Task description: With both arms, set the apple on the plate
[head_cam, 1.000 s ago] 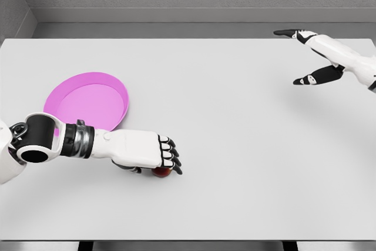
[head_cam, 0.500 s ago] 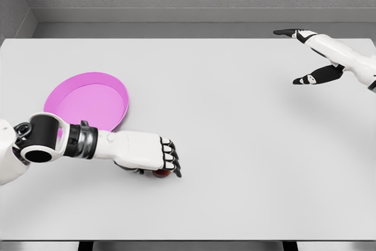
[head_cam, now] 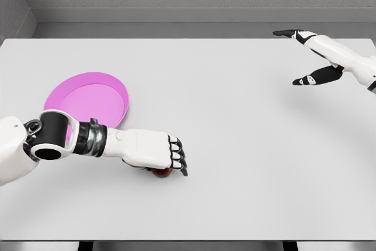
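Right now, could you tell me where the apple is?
Head view: the apple sits under the left hand, low and left of centre, right of the pink plate.

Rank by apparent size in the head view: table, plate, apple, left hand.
1. table
2. plate
3. left hand, nearer the camera, so unsure against the plate
4. apple, mostly hidden under the hand

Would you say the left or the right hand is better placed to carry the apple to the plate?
Left. The left hand already covers the apple, just beside the pink plate. The right hand hangs open far across the table.
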### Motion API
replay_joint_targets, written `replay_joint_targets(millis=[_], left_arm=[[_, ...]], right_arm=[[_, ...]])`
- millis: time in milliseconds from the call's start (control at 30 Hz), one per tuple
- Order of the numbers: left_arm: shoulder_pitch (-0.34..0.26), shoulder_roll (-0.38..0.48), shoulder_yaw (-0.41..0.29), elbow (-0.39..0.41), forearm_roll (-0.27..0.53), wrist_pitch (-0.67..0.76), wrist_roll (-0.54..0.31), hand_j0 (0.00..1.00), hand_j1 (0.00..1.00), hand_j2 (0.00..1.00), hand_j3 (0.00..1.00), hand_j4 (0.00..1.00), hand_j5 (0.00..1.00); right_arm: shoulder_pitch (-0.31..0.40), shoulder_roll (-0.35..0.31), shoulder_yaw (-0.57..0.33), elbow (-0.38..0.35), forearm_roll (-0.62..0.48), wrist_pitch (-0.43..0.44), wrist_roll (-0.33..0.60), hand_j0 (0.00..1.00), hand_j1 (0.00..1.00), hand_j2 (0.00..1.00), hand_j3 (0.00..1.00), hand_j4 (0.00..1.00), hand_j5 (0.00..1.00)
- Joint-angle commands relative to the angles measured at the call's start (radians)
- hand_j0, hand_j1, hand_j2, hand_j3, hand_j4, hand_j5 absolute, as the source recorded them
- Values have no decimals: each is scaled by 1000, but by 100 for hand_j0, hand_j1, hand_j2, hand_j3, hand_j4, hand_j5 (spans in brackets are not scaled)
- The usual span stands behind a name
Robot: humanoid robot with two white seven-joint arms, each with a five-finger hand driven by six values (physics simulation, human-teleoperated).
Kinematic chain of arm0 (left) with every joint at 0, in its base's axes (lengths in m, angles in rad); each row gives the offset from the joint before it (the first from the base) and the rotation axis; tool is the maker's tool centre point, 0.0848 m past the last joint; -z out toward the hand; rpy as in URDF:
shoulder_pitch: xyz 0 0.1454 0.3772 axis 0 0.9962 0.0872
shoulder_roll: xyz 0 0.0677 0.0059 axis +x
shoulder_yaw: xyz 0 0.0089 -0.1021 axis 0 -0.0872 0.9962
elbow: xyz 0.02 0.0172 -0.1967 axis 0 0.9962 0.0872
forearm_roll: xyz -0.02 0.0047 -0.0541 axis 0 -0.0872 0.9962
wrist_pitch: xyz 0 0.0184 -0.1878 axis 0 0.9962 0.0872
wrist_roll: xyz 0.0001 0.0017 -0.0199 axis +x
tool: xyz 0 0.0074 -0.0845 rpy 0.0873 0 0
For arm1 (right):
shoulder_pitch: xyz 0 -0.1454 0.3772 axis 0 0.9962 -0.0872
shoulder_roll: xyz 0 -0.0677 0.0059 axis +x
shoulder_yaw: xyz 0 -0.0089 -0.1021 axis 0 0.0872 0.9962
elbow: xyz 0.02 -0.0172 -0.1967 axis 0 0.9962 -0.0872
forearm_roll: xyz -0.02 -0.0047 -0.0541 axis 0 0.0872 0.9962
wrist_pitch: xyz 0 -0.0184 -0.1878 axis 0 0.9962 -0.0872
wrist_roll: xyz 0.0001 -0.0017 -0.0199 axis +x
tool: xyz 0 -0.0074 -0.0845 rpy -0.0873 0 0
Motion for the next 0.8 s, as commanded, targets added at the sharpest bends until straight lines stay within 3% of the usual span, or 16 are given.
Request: replay_joint_targets(millis=[0, 200, 267, 400, 667, 767], left_arm=[[0, 7, 0, 1, 4, 2, 0, 77, 77, 77, 77, 77, 77], [-2, 9, 0, 3, 1, 2, -1, 73, 73, 73, 73, 73, 73], [0, 9, 0, 3, 1, 2, -4, 69, 69, 69, 69, 69, 69], [0, 9, -1, 3, -4, 2, -4, 52, 52, 52, 52, 52, 52], [-2, 9, 0, 3, -4, 2, -4, 39, 39, 39, 39, 39, 39], [-21, 21, 3, 3, -2, 2, -4, 39, 39, 39, 39, 39, 39]], right_arm=[[0, -1, -1, -1, -8, 3, 0, 100, 100, 100, 100, 100, 100], [2, -1, -1, -1, -8, 3, 0, 100, 100, 100, 100, 100, 100], [3, -1, -1, -1, -8, 3, 0, 100, 100, 100, 100, 100, 100], [3, -1, -1, -1, -8, 3, 0, 100, 100, 100, 100, 100, 100], [5, -1, 1, -1, -8, 3, 0, 100, 100, 100, 100, 100, 100], [6, -1, 1, -1, -8, 3, 0, 100, 100, 100, 100, 100, 100]])
